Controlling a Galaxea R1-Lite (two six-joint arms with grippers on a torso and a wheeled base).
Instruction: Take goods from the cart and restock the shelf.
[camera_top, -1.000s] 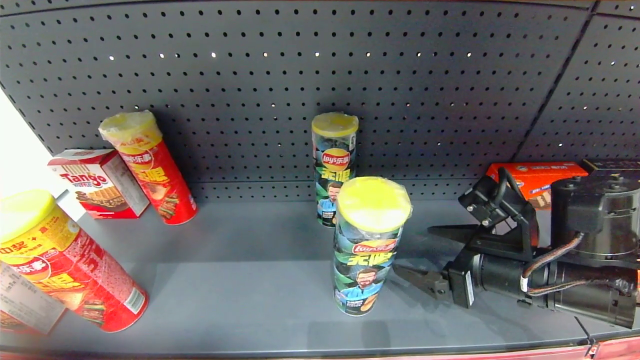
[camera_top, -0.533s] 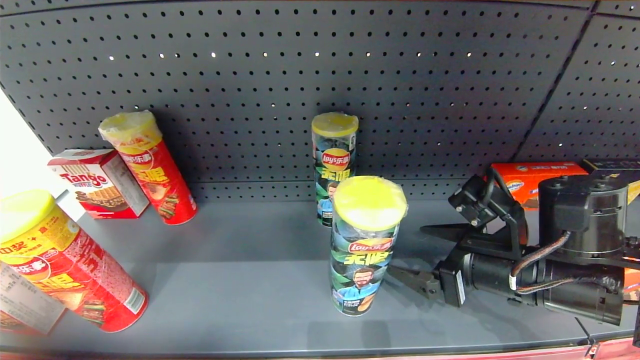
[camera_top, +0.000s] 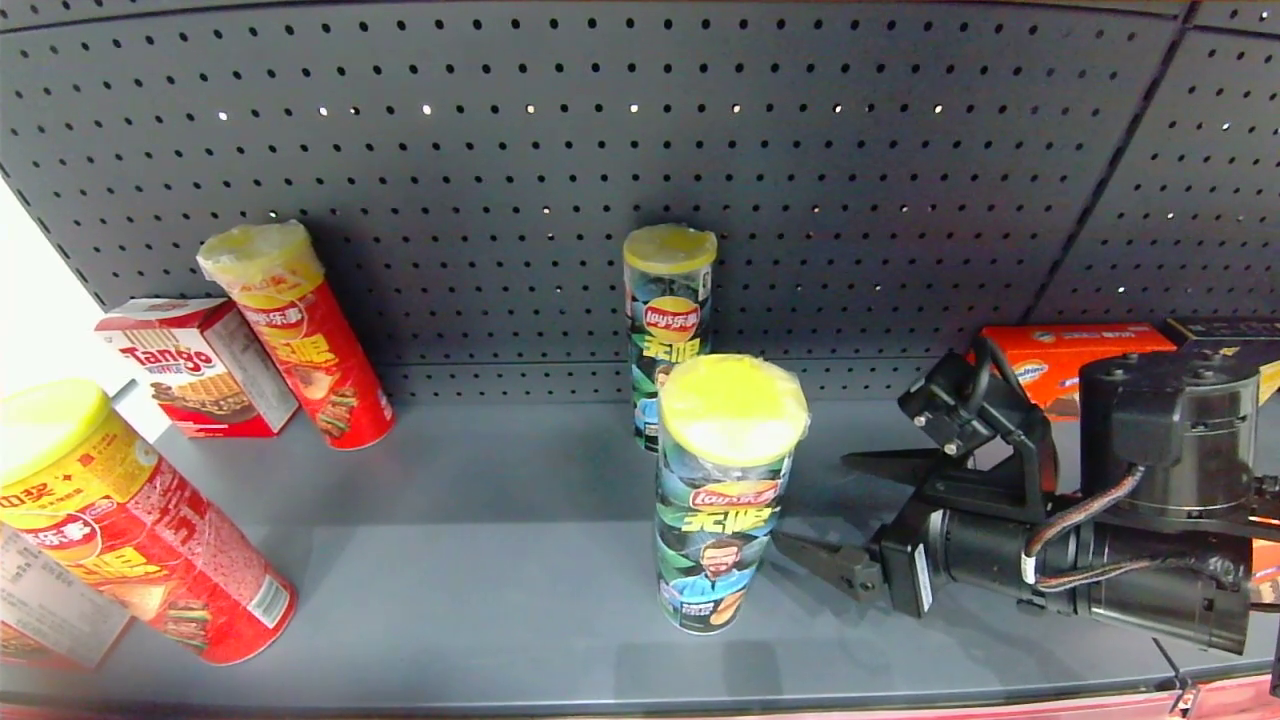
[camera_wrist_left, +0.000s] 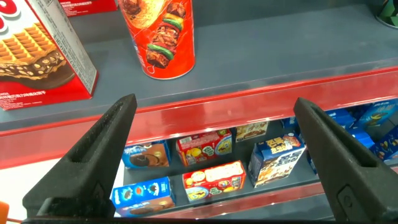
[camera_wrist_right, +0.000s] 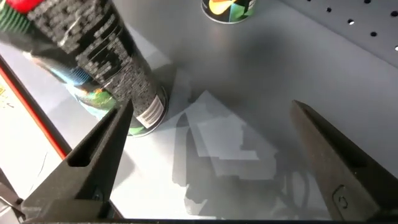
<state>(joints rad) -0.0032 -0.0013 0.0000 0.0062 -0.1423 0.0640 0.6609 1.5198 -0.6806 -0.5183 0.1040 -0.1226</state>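
The grey shelf (camera_top: 480, 560) with its pegboard back (camera_top: 600, 150) carries the goods in the head view. A dark green chip can with a yellow lid (camera_top: 725, 495) stands upright just right of the frame's centre, toward the front of the shelf. A second can of the same kind (camera_top: 668, 320) stands upright right behind it, against the pegboard. The right hand (camera_top: 815, 500) lies low over the shelf at the lower right, pointing left at the front can. Its fingers are spread apart with nothing between them, and the lower fingertip is just beside the can's side; whether it touches cannot be told. In the right wrist view that can's barcode side sits next to one finger. An orange box (camera_top: 1075, 355) stands behind the right arm at the right edge. At the upper left a red chip can (camera_top: 300, 335) stands beside a wafer box (camera_top: 190, 365). A larger red can with a yellow lid (camera_top: 130, 520) fills the lower left corner. In the left wrist view the left hand (camera_wrist_left: 214, 102) hangs released, fingers wide and empty, in front of the shelf's red front strip (camera_wrist_left: 249, 93). Behind the strip stand a red can printed with skewers (camera_wrist_left: 163, 34) and a waffle-printed box (camera_wrist_left: 37, 56). Small snack boxes (camera_wrist_left: 211, 168) line the lower shelf beneath.
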